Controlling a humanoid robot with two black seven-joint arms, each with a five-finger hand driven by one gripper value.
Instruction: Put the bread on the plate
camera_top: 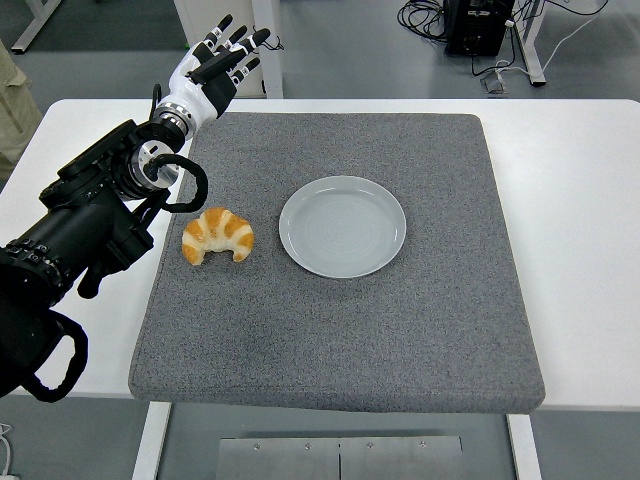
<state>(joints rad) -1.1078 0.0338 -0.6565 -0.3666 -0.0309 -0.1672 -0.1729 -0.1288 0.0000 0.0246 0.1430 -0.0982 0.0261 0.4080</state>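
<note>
The bread, a croissant, lies near the left edge of the grey mat, well apart from the left hand, which hovers with fingers spread above the mat's far left corner. Just beside the bread, the plate holds nothing.

The left arm is black and bulky, with looped black cables at the forearm and a silver wrist joint. The left hand is white with black finger segments.
</note>
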